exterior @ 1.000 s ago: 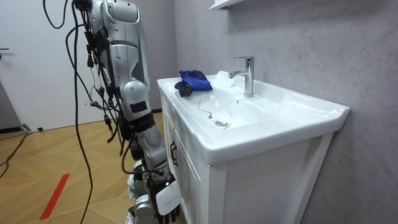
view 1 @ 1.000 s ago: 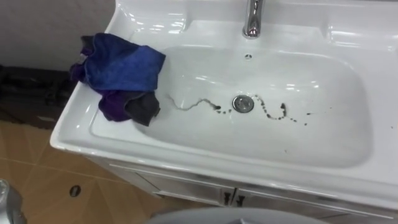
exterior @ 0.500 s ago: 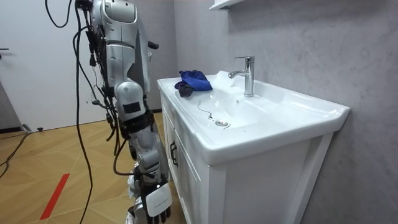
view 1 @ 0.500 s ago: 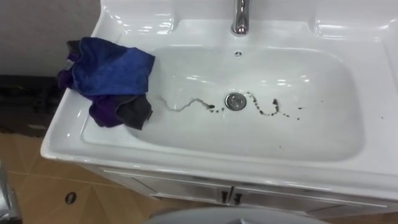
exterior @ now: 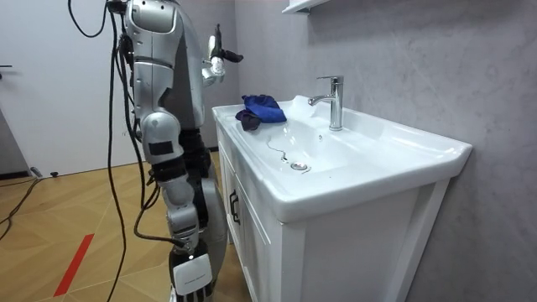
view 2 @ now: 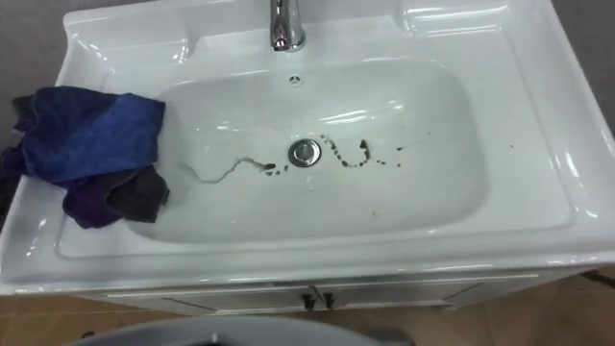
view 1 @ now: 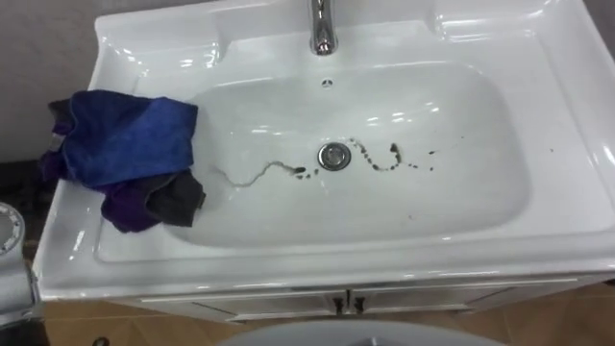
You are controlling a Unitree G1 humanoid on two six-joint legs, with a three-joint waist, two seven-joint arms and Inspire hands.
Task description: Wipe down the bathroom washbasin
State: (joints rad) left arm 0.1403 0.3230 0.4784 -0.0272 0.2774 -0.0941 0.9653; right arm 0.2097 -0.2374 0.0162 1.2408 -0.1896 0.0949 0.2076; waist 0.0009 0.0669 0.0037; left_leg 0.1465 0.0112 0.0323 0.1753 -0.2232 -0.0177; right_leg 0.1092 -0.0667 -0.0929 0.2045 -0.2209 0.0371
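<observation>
In the left eye view the white basin (view 1: 480,207) lies below me. Its drain (view 1: 333,156) sits near the middle, with the tap (view 1: 322,29) at 12 o'clock from it. The blue cloth (view 1: 125,139) lies crumpled on the rim at 9 o'clock from the drain, and its purple and dark grey folds spill into the bowl. Dark spots (view 1: 384,159) run from the drain toward 3 o'clock, and a thin wavy line (view 1: 250,175) trails toward 9 o'clock.

The right eye view shows the same layout, with the cloth lying free.

In the room view I stand at the long front side of the basin. My left robot hand (exterior: 215,64) is raised above rim level, apart from the cloth. My right robot hand (exterior: 191,275) hangs low beside the cabinet (exterior: 252,243). The left is open, but I cannot tell whether the right is open or closed.
</observation>
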